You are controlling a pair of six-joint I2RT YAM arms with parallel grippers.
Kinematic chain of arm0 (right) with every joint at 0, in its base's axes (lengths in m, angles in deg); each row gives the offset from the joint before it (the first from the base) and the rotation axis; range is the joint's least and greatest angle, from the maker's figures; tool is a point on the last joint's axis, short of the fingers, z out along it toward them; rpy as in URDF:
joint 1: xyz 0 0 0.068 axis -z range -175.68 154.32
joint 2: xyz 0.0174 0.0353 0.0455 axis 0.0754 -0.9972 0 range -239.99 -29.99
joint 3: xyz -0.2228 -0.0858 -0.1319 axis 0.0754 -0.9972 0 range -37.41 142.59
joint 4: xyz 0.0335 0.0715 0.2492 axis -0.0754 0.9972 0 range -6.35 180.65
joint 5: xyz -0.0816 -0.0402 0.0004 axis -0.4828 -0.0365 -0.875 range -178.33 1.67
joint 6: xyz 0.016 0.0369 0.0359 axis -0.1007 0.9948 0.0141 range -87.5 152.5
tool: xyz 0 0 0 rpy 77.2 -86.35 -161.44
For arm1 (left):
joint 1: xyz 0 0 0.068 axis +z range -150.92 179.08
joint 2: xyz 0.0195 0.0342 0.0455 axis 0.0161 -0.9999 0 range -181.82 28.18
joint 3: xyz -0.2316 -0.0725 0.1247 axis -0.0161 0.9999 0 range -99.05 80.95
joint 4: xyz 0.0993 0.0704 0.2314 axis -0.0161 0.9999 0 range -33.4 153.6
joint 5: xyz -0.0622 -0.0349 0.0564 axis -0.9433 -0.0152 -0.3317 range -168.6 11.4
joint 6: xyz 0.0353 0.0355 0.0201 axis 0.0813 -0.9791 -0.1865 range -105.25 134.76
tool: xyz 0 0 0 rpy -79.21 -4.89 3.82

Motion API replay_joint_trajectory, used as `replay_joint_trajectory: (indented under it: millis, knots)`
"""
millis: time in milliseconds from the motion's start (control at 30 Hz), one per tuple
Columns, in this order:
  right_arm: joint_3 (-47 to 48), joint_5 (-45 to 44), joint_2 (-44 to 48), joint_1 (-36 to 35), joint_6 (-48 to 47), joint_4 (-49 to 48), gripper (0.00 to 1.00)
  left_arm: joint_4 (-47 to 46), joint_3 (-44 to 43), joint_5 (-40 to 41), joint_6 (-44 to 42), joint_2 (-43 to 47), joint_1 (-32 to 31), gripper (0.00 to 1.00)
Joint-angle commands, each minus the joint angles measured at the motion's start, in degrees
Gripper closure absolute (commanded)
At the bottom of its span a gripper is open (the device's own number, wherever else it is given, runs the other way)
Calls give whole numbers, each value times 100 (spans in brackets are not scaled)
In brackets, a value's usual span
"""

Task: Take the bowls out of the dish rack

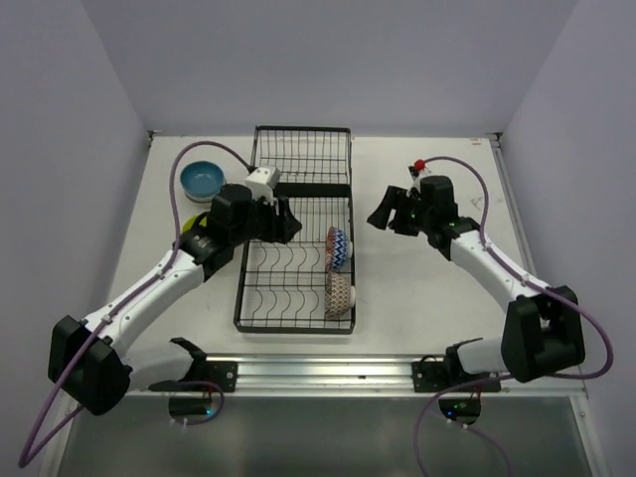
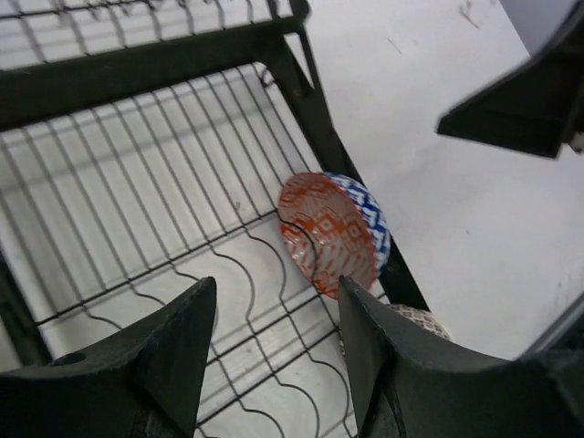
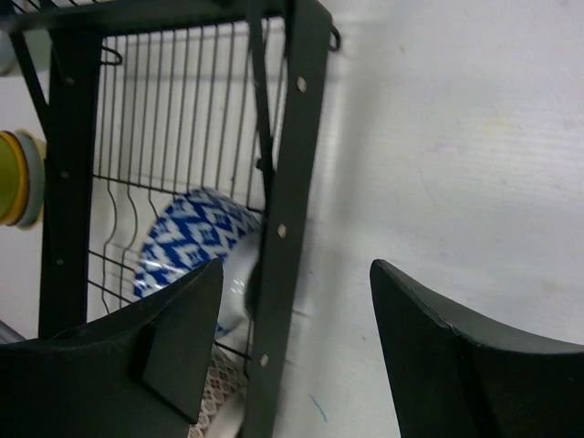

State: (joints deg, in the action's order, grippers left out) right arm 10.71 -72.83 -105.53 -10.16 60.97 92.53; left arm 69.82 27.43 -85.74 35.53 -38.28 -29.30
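The long black wire dish rack (image 1: 296, 144) lies lengthwise down the middle of the white table (image 1: 417, 298). Two bowls stand on edge in its nearer section, hard against the right-hand rail. The farther one is a small round blue zigzag bowl (image 1: 338, 245) with an orange-red pattern inside. Just nearer the arm bases sits a round brown-patterned bowl (image 1: 340, 295).

The left gripper (image 1: 288, 221) hangs over the rack, about where its two sections meet. Its black fingers are spread and there is nothing between them. Seen from that wrist, the blue zigzag bowl (image 2: 333, 233) sits just ahead of the gap and a touch to the right, clear of both fingers. A sliver of the brown-patterned bowl (image 2: 415, 319) shows beside the right-hand finger.

The right gripper (image 1: 381, 214) is off the rack, over bare table on its right side and roughly level with the blue zigzag bowl. Its fingers are also parted and empty. From its own wrist the bowl (image 3: 196, 242) lies behind the rack's side rail, ahead and left of the fingers, not touched.

A plain blue bowl (image 1: 203, 180) sits upright on the table left of the rack, well apart from both grippers. A yellow-green bowl (image 1: 195, 225) peeks out from under the left arm, beside the rack's left side.
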Motion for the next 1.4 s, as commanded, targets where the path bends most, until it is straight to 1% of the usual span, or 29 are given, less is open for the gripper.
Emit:
replay_joint_trajectory:
  millis: [0,33,100,200,467,633,733,833,1067,1267,1367]
  knots:
    - [915,-539,-556,-370,-34,-29,31,-767,122,-192,348,-183,-675,41]
    - [1084,-714,-879,-528,-60,69,32,-776,113,-200,374,-227,-756,41]
    - [1461,-838,-1163,-643,-87,279,33,-846,166,-131,488,-289,-879,41]
    - [1682,-1050,-1585,-784,-140,307,34,-934,271,-104,541,-306,-967,41]
    - [1798,-1287,-2165,-978,-263,289,44,-978,386,45,542,-473,-1117,41]
    - [1798,-1401,-2473,-1074,-316,263,48,-1101,421,81,594,-640,-1187,41]
    - [1754,-1454,-2526,-1092,-298,219,51,-1224,404,63,629,-790,-1222,41]
    - [1753,-1524,-2491,-1092,-281,175,56,-1225,360,37,638,-930,-1249,41]
    - [1560,-1410,-1964,-1110,-201,-176,56,-1225,236,133,638,-1010,-1266,41]
    - [1631,-1226,-2113,-1171,-228,-97,55,-1637,263,-95,726,-1159,-1266,41]
    - [1508,-1226,-2105,-1268,-228,-272,55,-1725,237,-156,770,-1247,-1266,41]
